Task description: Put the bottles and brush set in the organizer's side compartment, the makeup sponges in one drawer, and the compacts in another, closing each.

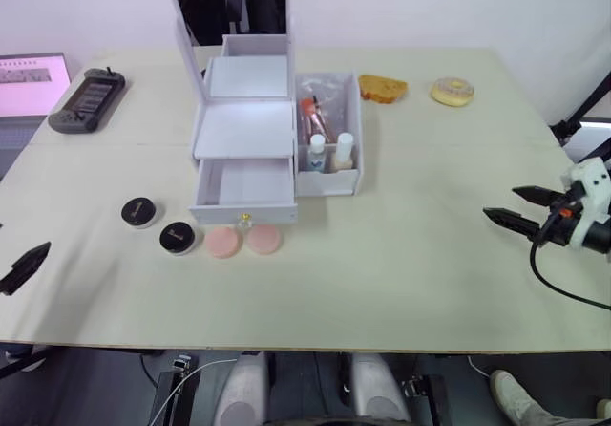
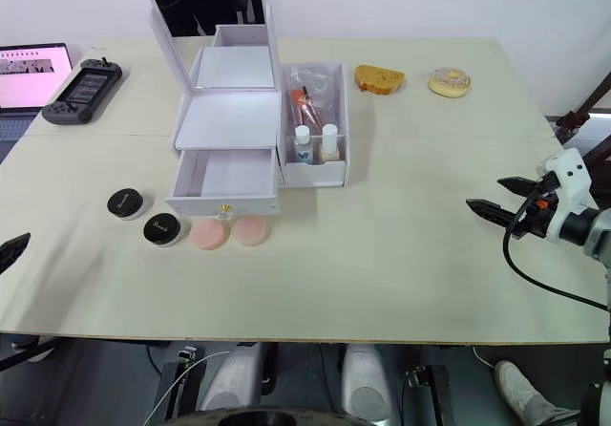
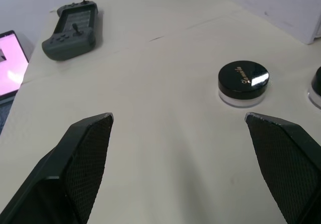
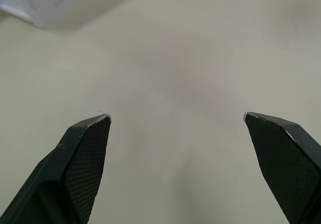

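Bottles (image 1: 329,153) and brush set (image 1: 312,113) sit in the side compartment (image 1: 351,120); lower drawer (image 1: 243,187) open, empty. Next, by my read: sponges (image 1: 242,242) into it. Left gripper (image 3: 178,128) and right gripper (image 4: 176,117) wide open, empty.

Left tool (image 3: 178,121): fingers spread wide, empty | Right tool (image 1: 509,206): fingers spread wide, empty, low over surface (image 1: 401,254)
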